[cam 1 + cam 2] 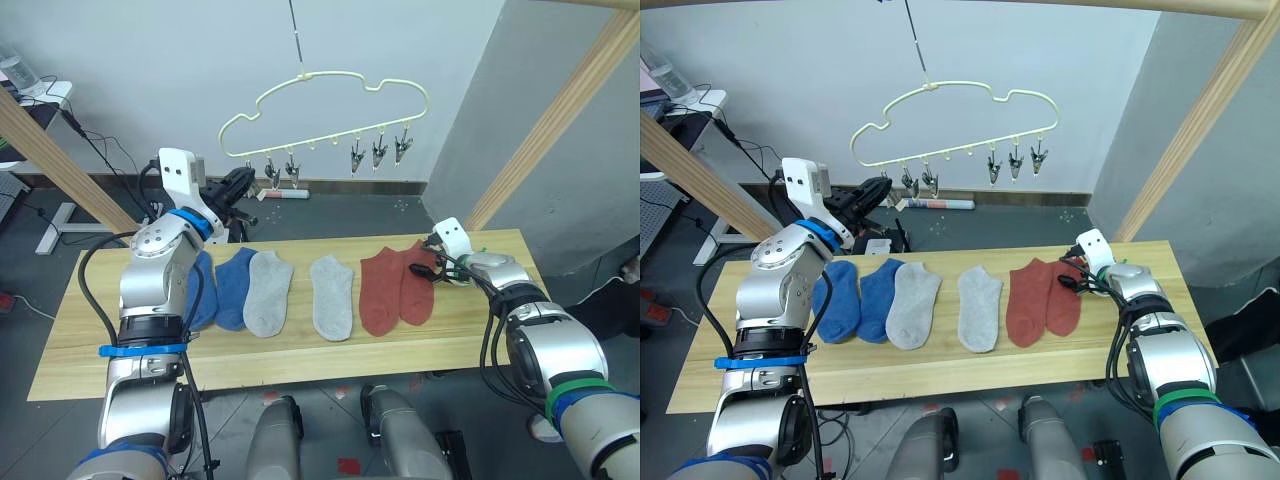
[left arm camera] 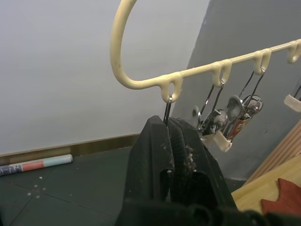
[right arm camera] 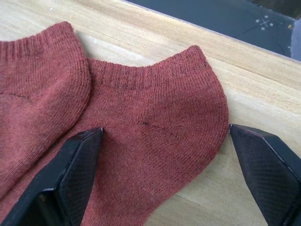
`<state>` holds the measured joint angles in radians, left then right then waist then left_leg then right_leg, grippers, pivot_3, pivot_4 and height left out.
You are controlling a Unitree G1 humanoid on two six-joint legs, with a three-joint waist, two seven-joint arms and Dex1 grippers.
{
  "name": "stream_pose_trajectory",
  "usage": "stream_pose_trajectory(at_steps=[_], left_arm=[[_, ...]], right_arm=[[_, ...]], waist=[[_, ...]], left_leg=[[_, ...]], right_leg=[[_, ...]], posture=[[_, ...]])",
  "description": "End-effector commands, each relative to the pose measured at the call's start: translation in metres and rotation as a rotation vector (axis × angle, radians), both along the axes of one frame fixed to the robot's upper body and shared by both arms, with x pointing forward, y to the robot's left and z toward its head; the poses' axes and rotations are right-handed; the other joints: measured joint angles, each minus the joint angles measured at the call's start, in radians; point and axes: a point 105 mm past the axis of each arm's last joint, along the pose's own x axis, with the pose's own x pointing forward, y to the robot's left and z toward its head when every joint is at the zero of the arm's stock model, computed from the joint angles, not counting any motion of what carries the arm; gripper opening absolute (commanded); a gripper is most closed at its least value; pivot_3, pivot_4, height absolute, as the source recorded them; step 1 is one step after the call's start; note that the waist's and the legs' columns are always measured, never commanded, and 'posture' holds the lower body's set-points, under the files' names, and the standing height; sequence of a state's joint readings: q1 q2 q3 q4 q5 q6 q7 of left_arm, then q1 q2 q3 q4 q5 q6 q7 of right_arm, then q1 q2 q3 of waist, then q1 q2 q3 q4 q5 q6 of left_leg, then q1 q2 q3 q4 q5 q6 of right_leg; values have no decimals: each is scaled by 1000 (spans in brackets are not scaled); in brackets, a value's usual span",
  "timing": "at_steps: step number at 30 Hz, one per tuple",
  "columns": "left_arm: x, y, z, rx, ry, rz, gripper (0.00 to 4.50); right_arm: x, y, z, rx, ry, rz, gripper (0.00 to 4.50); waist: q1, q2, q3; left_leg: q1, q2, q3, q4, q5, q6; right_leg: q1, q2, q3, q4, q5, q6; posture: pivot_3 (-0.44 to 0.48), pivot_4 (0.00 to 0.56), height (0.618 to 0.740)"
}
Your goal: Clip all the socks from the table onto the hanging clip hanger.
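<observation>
Socks (image 1: 300,290): six are laid in a row on the counter (image 1: 300,365), none yet clipped. Order away from the right gripper (image 3: 164,176): two rust-red, two light grey, two blue.

Right gripper: released, jaws spread wide and lowered over the outer rust-red sock (image 3: 155,141). One finger is set on the fabric near the seam with the neighbouring red sock (image 3: 33,108); the other is on bare wood just past the sock's edge. For a clean pick, the pinch should be taken at the cuff or heel edge so that a free margin is left for the clip, and only one sock should be gathered; the neighbour lies touching it.

Left gripper (image 2: 170,136): clenched, raised up to the clip hanger (image 1: 325,115), with the wire of the end clip (image 2: 167,110) running into the fingers. Whether the clip is actually squeezed open cannot be told; the clip body is hidden by the fingers. The other clips (image 2: 225,125) hang just beyond it.

Pose: left arm is bent upward and forward to the hanger; right arm is stretched low along the counter, wrist angled down.
</observation>
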<state>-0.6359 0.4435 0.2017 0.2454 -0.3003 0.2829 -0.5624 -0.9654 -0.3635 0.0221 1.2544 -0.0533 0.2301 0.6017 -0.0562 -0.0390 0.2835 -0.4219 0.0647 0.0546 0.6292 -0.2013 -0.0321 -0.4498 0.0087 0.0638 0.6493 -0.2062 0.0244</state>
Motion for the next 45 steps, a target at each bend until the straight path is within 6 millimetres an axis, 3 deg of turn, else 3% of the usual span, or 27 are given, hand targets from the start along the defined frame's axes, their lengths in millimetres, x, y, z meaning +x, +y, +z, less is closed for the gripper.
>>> stream_pose_trajectory(at_steps=[1,2,5,15,19,22,25,32,39,45], left_arm=[[-4,10,-15,6,63,34,0],[-6,11,-17,7,68,38,0],[-10,13,-21,7,77,45,0],[-13,14,-22,-4,80,61,0],[-13,13,-24,-8,91,63,0],[-14,15,-29,-34,139,70,0],[-17,11,-36,-56,207,32,0],[-27,7,-40,-85,280,-36,0],[-31,10,-41,-78,302,-55,0],[-33,11,-36,-115,309,-73,0]], right_arm=[[-7,0,-10,29,51,1,4466],[-9,1,-14,6,54,25,4466],[-14,4,-19,-37,54,82,3558],[-15,5,-17,-60,28,140,30],[-15,5,-10,-77,-1,199,30],[-17,10,24,-39,-109,295,30],[-35,14,50,-26,-155,376,30],[-81,39,101,-4,-188,519,30],[-102,53,130,13,-182,606,30],[-112,58,144,28,-168,668,30]], waist=[[0,0,9],[-1,0,14],[-1,0,21],[-1,0,24],[-1,1,27],[3,3,36],[5,10,44],[-3,11,48],[-2,11,48],[-2,11,48]], left_leg=[[2,0,0,0,0,0],[7,0,0,0,0,0],[10,0,1,0,0,0],[13,0,3,-2,0,0],[13,0,3,-2,0,0],[13,0,3,-4,0,0],[10,0,3,-4,-1,-1],[8,0,2,-5,-3,-4],[7,-1,3,-5,-3,-4],[5,-1,3,-6,-3,-4]], right_leg=[[2,0,0,0,0,0],[6,0,0,0,0,0],[9,0,1,0,0,0],[9,0,3,0,-1,0],[9,0,4,-1,-1,0],[9,0,4,-2,-1,0],[6,0,5,-2,-2,2],[3,1,6,-2,-3,3],[2,0,7,-3,-3,2],[-1,0,6,-4,-4,2]], posture=[[60,382,740],[64,390,740],[69,399,740],[74,402,740],[78,401,740],[70,399,740],[68,401,740],[55,390,740],[52,376,740],[51,364,740]])
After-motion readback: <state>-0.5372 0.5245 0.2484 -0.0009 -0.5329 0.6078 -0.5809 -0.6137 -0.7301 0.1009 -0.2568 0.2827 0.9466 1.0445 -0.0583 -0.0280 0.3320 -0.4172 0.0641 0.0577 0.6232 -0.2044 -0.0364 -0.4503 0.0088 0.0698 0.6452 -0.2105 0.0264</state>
